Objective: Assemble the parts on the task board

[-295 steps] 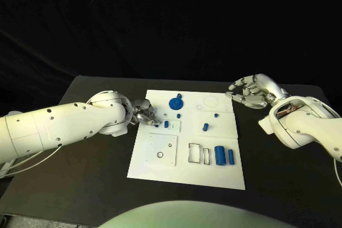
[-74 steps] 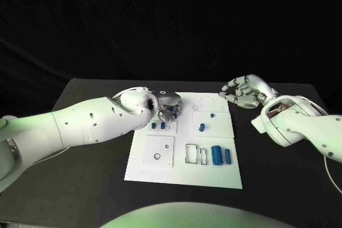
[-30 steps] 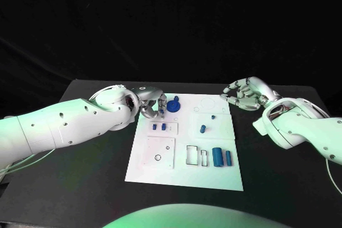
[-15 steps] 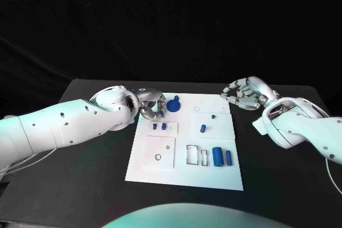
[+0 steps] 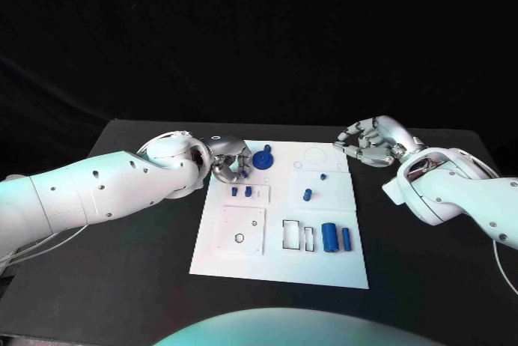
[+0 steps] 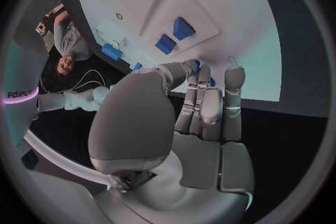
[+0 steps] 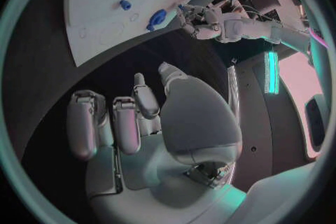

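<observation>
Parts [image 5: 334, 238] — small blue pieces — lie spread over the white task board [image 5: 324, 267], which sits flat in the middle of the black table [image 5: 129, 286], where both arms can come at it from either side. At the board's far left a round blue disc [image 5: 263, 162] with a small knob stands up from the plate; just nearer than it two short blue blocks [image 5: 241, 191] sit side by side in a raised square panel, and a little blue peg [image 5: 308, 194] stands in the panel to their right. Near the right edge two blue cylinders lie parallel beside a pair of empty rectangular slots [image 5: 293, 234], likely waiting to be seated there. The left hand [image 5: 231, 163] hangs over the board's far left corner, just beside the disc and above the two blocks, its fingers [image 6: 201, 102] curled in close together; a bit of blue shows at the fingertips in the left wrist view, but I cannot tell whether it is pinched or simply lies behind them. That placement suggests it is working on the pieces at this corner. The right hand [image 5: 373, 141] is held off the board, above the table beyond its far right corner, fingers loosely curled and apart with nothing in them — parked, it seems, out of the way.
</observation>
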### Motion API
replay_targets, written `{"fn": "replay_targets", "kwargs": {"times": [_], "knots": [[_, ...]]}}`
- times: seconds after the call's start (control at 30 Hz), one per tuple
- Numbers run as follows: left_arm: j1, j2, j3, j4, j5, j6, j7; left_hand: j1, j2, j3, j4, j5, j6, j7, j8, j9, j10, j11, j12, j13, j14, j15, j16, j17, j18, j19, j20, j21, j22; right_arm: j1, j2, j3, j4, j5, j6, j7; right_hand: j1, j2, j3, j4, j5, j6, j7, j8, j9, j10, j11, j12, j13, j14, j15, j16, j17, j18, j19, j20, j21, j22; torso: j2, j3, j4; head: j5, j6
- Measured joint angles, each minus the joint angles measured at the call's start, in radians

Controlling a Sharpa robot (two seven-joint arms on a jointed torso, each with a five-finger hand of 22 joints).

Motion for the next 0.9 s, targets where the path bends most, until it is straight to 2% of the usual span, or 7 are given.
{"fn": "replay_targets", "kwargs": {"times": [0.67,0.9], "knots": [[-0.004,0.006,-0.003,-0.003,0.006,0.003,0.003,0.0,0.0,-0.003,-0.003,0.0,0.006,0.001,0.0,0.001,0.006,0.002,-0.004,0.0,0.0,0.0,0.0,-0.002,0.0,0.0,0.0,0.0,0.001,-0.001,0.0,0.0,0.0,0.0,0.0,0.0,0.0,0.0,0.0,0.0,0.0,0.0,0.0,0.0,0.0,0.0,0.0,0.0,0.0,0.0,0.0,0.0,0.0,0.0,0.0,0.0,0.0,0.0,0.0,0.0014,0.0001,-0.002,-0.003],[-0.004,0.005,-0.002,-0.002,0.007,0.004,0.006,0.0,0.0,-0.004,-0.004,0.0,0.016,-0.002,-0.005,0.006,0.017,-0.005,-0.007,0.004,0.004,-0.004,0.0,0.002,0.0,0.0,0.0,0.004,0.006,-0.002,0.0,0.0,-0.001,0.0,0.0,0.0,0.0,0.0,0.0,0.0,0.0,0.0,0.0,0.0,0.0,0.0,0.0,0.0,0.0,0.0,0.0,0.0,0.0,0.0,0.0,0.0,0.0,0.0,0.0,0.0011,0.0004,-0.002,-0.005]]}}
